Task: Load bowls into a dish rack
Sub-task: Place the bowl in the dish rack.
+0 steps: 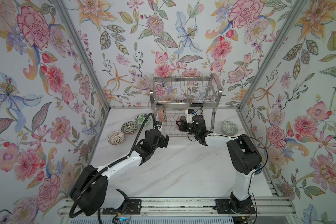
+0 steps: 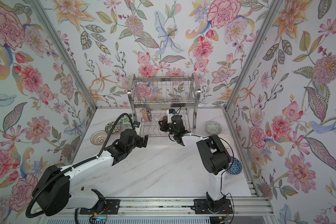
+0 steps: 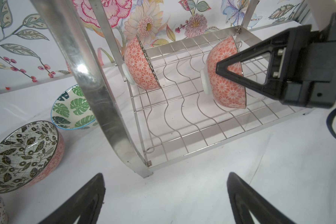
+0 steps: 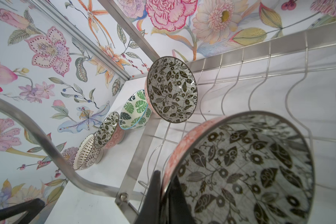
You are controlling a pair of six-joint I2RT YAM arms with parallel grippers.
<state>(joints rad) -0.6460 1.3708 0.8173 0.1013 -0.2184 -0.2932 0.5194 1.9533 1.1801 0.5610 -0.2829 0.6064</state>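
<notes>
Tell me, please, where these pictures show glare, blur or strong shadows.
Left wrist view: a white glare spot on the rack leg; the fingers of the left hand are soft at the edge. Right wrist view: the held bowl, close to the lens, is slightly soft, while the racked bowl is sharp. Both top views: even light, only faint shadows on the table.

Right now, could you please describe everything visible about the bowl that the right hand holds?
The bowl is small, round, glossy ceramic: salmon-pink outside with a white floral lattice, white foot ring, black leaf-and-flower print inside. It stands on edge over the dish rack's lower wavy wires, rim pinched by the right hand; contact with the wires is unclear.
</notes>
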